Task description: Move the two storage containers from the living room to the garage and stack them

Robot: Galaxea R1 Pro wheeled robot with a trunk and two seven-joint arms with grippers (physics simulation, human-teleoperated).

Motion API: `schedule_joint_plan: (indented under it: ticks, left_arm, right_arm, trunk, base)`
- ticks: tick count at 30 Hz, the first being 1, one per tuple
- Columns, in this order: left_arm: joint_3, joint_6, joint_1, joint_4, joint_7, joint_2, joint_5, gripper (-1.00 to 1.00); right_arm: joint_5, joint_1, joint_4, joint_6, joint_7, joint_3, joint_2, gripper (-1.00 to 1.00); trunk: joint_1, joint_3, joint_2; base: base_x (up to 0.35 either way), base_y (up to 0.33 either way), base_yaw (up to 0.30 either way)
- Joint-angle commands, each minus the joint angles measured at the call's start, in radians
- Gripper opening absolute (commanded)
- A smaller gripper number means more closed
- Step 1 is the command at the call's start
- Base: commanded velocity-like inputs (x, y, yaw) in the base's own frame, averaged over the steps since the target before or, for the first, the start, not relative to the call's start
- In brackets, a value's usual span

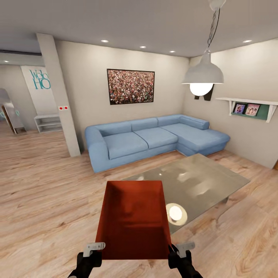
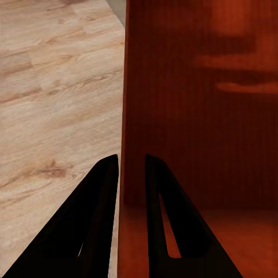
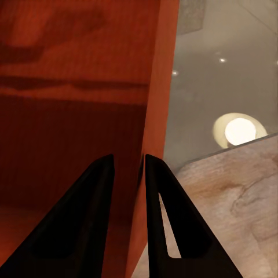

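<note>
An orange-red storage container [image 1: 133, 220] hangs in front of me above the light wood plank floor of the living room, held between both arms. My left gripper [image 1: 94, 251] is shut on the container's left wall [image 2: 191, 116], one finger inside and one outside. My right gripper [image 1: 174, 253] is shut on the right wall [image 3: 152, 116] in the same way. The bin is lidless and nothing lies in it.
A glass coffee table [image 1: 208, 181] stands just ahead to the right, partly under the bin. Behind it a blue corner sofa [image 1: 154, 139] lines the wall. A pendant lamp [image 1: 202, 75] hangs at the right. A pillar [image 1: 58, 96] and an open passage lie to the left.
</note>
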Motion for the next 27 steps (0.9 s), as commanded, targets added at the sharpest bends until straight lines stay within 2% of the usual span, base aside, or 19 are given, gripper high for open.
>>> schedule_joint_plan:
  ticks: [1, 9, 27]
  left_arm:
    - [0.000, -0.001, -0.001, -0.002, 0.013, 0.009, 0.001, -1.00]
    - [0.000, -0.001, -0.001, -0.002, 0.013, 0.009, 0.001, -1.00]
    - [0.000, -0.001, -0.001, -0.002, 0.013, 0.008, 0.001, -1.00]
  right_arm:
    - [-0.001, -0.001, 0.003, -0.003, 0.008, 0.004, -0.001, -1.00]
    - [-0.001, -0.001, 0.003, -0.003, 0.005, 0.003, 0.000, -1.00]
    - [-0.001, -0.001, 0.003, -0.003, 0.000, 0.003, 0.000, -1.00]
  trunk:
    - [0.001, -0.002, -0.002]
    - [0.001, -0.002, -0.002]
    - [0.001, -0.002, -0.002]
  base:
    - [0.000, 0.000, 0.025]
    - [0.000, 0.000, 0.042]
    - [0.000, 0.000, 0.287]
